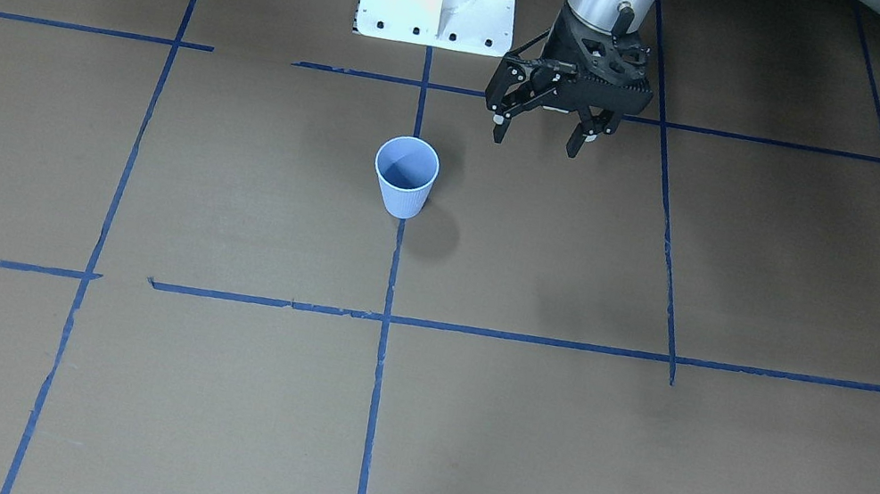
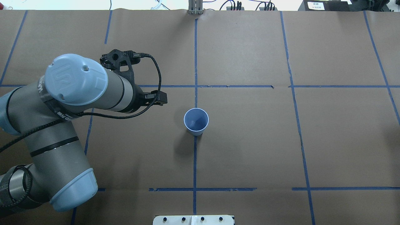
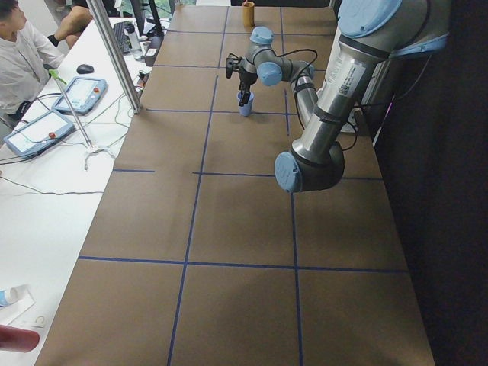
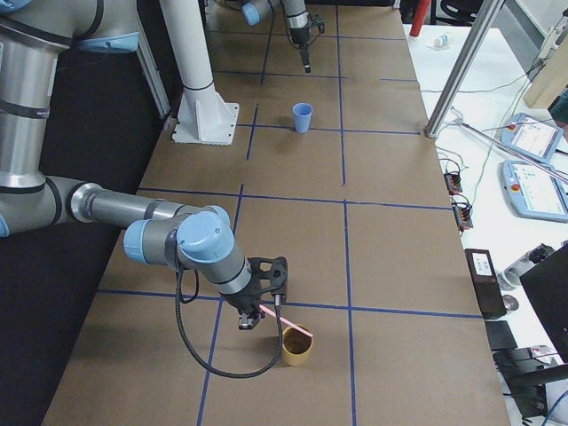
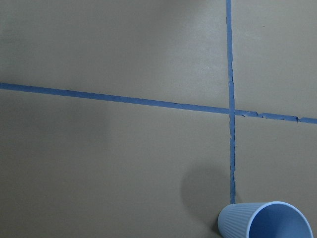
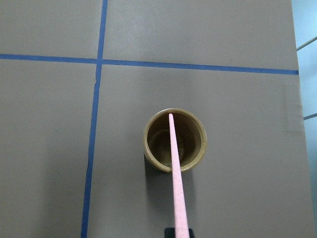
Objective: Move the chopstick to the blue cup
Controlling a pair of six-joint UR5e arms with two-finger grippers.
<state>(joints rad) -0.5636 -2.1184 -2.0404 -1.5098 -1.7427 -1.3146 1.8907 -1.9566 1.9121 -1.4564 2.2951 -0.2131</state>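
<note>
Right gripper pinches chopstick, tip in brown cup. Best lift straight, clear brown cup's rim before swinging. Left gripper spread wide, empty.

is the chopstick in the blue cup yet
No, the blue cup is empty in the overhead view, while the pink chopstick points into the brown cup.

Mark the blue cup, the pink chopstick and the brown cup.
blue cup [image 1: 403, 191]: front-facing view, ribbed wall.
pink chopstick [image 6: 176, 173]: right wrist view, mid-shaft.
brown cup [image 6: 203, 144]: right wrist view, rim.
</note>
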